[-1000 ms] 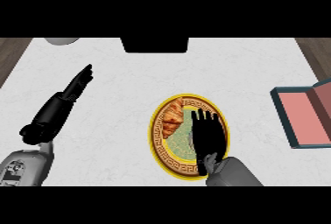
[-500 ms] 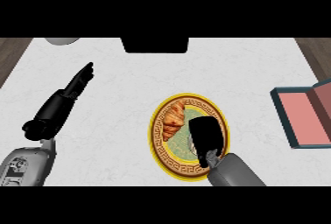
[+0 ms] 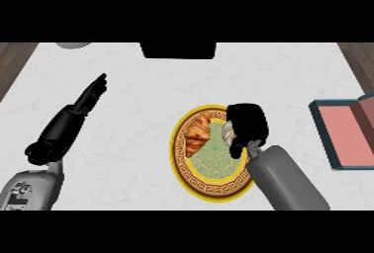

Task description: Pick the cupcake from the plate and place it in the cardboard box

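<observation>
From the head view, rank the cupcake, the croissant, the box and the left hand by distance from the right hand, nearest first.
1. cupcake, in the right hand, over the plate.
2. croissant, on the plate's left part.
3. box, at the right edge.
4. left hand, far left.

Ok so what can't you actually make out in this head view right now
- Cupcake: mostly hidden in the right hand curled over the plate.
- Box: cut off by the right edge.
- Black object and grey thing: cut off at the top.
</observation>
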You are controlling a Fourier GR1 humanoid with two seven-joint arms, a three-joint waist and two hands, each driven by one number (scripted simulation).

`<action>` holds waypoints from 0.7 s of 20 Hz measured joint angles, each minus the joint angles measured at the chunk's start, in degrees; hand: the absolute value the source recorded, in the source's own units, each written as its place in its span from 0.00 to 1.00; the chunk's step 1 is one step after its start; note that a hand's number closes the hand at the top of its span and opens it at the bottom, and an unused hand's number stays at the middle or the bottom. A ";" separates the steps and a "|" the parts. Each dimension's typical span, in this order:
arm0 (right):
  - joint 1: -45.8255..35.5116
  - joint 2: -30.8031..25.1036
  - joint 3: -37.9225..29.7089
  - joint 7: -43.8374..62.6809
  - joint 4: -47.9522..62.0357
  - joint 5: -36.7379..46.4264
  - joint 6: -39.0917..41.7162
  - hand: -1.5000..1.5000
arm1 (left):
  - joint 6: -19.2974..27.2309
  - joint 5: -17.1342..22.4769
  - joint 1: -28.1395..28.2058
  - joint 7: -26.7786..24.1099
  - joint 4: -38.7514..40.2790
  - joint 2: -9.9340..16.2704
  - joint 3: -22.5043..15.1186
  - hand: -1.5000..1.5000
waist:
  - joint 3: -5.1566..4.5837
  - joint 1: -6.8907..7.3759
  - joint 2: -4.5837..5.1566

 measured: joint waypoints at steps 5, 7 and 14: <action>-10.31 -1.69 -11.87 -0.81 10.85 -2.80 -7.80 1.00 | -0.81 -0.09 -1.20 -0.50 0.60 0.20 -0.25 0.50 | 0.06 1.28 0.66; -14.41 -2.65 -14.08 -2.25 15.68 -2.24 -11.22 1.00 | -0.64 -0.40 -1.58 0.15 0.32 -0.19 -0.62 0.50 | 0.06 1.41 0.62; -26.30 -4.50 -16.33 -0.41 23.03 2.29 -15.98 1.00 | -0.51 -0.51 -1.88 0.68 1.08 -0.55 0.24 0.50 | -0.02 0.47 0.07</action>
